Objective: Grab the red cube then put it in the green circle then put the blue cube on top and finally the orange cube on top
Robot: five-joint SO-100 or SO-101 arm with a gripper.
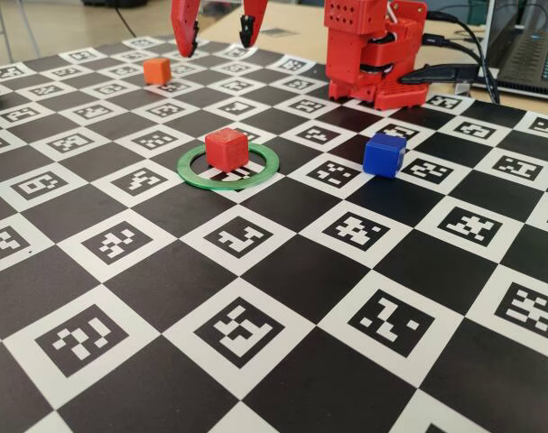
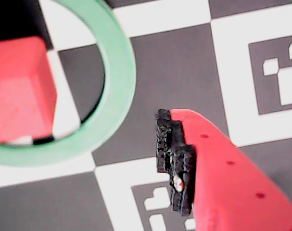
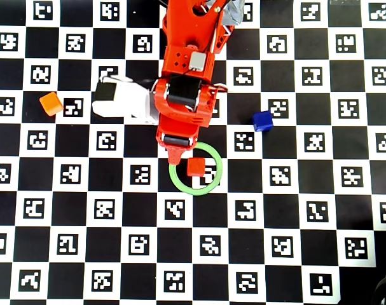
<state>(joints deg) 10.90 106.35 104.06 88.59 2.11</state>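
The red cube [image 1: 227,148], matte and round-edged, sits inside the thin flat green circle [image 1: 194,171] beneath the empty, spread claw [image 1: 219,36].

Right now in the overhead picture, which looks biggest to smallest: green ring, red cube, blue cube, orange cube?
1. The green circle, clearly largest.
2. The red cube, blue cube and orange cube look alike; no ranking.

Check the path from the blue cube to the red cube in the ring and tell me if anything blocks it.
Nothing visible does. The blue cube sits on bare board to the right of the green ring in the fixed view. The red cube has a bare top, the orange cube sits far off, and the open claw hangs above.
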